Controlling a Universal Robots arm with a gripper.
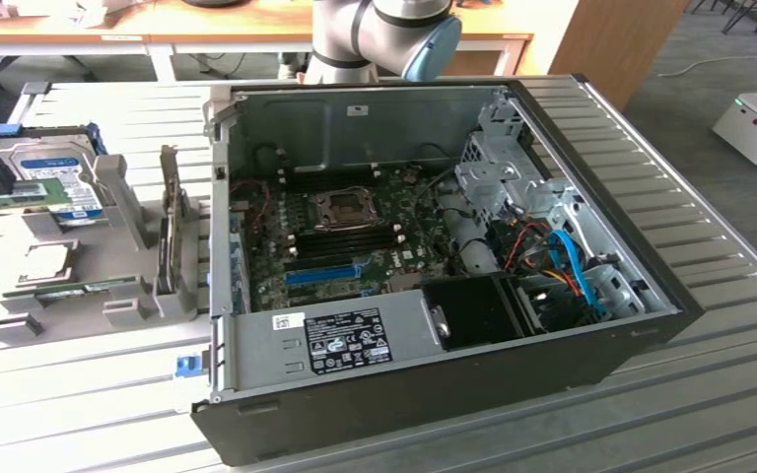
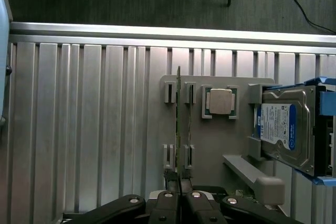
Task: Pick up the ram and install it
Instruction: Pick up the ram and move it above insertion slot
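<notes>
The ram (image 2: 179, 124) is a thin green stick standing on its edge between the clips of a grey holder (image 2: 210, 145). In the exterior view the ram (image 1: 90, 288) sits low in that holder (image 1: 36, 315), at the exterior view's left. My gripper (image 2: 179, 186) hovers well above the holder, over one end of the stick. Its two dark fingers (image 2: 169, 199) are closed on another ram stick, lifted between them. The open computer case (image 1: 589, 365) lies in the middle of the table, its motherboard (image 1: 352, 236) facing up.
A silver hard drive with a blue label (image 2: 283, 129) and a square processor (image 2: 219, 102) rest on the same holder beside the ram. A tall grey upright (image 1: 169, 236) stands between the holder and the case. The arm's base (image 1: 378, 39) rises behind the case.
</notes>
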